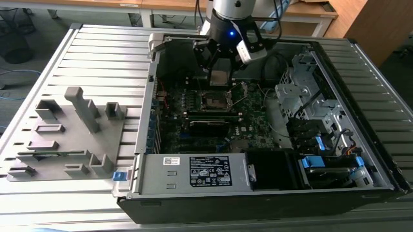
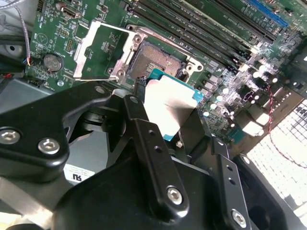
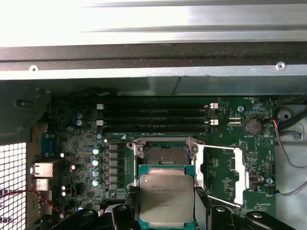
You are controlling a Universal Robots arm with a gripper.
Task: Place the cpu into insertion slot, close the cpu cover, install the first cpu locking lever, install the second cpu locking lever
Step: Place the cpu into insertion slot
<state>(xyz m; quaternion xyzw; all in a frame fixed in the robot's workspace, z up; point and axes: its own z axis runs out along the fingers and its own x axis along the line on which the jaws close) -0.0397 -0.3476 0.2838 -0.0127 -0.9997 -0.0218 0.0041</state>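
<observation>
Our single gripper has its two fingers clamped on opposite edges of the one cpu. The chip's silver top faces up, and it hangs above the motherboard without touching it. Just past the chip sits the one insertion slot, uncovered, with its dark centre showing. Its one cpu cover is swung open to the side of the slot. Beyond the slot we count four long black memory slots, running along the board's edge nearest the computer case wall.
</observation>
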